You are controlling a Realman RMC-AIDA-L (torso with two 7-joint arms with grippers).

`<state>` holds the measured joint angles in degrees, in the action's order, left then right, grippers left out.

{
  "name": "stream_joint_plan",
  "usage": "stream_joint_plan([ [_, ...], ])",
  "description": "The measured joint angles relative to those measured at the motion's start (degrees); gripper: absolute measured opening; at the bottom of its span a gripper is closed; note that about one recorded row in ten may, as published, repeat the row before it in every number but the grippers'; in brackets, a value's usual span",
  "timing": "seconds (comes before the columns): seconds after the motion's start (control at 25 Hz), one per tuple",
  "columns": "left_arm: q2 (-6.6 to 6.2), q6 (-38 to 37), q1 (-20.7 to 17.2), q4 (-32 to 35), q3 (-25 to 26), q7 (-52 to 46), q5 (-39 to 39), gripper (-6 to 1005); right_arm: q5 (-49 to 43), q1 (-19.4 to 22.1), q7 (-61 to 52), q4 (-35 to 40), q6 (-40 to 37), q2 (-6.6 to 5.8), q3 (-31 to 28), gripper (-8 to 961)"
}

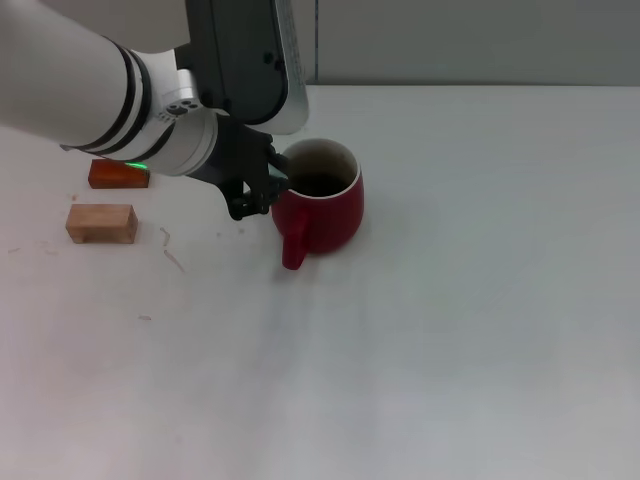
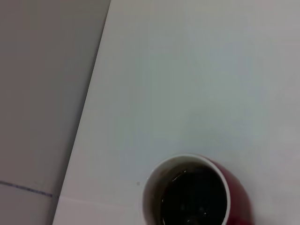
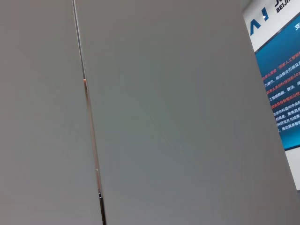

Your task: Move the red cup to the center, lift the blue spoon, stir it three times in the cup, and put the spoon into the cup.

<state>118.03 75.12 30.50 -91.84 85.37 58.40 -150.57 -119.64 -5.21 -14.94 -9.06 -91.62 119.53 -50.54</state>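
The red cup [image 1: 325,205] stands upright near the middle of the white table [image 1: 480,300], its loop handle [image 1: 293,245] pointing toward the front. Its inside is dark. My left gripper [image 1: 262,185] is low at the cup's left side, right against the white rim. The left wrist view looks down into the cup [image 2: 187,197] from just above. The blue spoon is in my left gripper, barely showing at the fingertips. My right gripper is out of view; its wrist view shows a wall and part of a blue board with writing.
An orange-red block [image 1: 118,175] and a pale wooden block [image 1: 101,223] lie at the left of the table. My left arm [image 1: 120,100] reaches in from the upper left and covers the table behind it.
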Motion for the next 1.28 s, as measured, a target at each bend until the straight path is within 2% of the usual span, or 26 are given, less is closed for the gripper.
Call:
stream_joint_plan([
  [0.36,0.00,-1.94,0.21,1.62,1.74,0.24,-1.01,301,-0.06,-0.06,0.00,0.00,-0.25,0.00,0.00,809],
  [1.04,0.37,-1.59,-0.21,-0.83,-0.26,-0.27,-0.74,313,-0.07,0.01,0.00,0.00,-0.49,-0.09,0.00,809],
  [1.12,0.43,-3.45,-0.60,-1.43,-0.16,-0.73,-0.68,314,-0.07,0.10,0.00,0.01,-0.50,-0.09,0.00,809],
  [1.16,0.44,-5.37,-1.17,-2.18,-0.04,-1.37,-0.66,352,-0.07,0.15,0.00,0.01,-0.50,-0.09,0.00,809],
  [1.28,0.38,-16.94,-5.61,-6.74,-0.09,-3.57,-0.45,468,-0.07,0.30,0.00,0.01,-0.50,-0.09,0.00,809],
])
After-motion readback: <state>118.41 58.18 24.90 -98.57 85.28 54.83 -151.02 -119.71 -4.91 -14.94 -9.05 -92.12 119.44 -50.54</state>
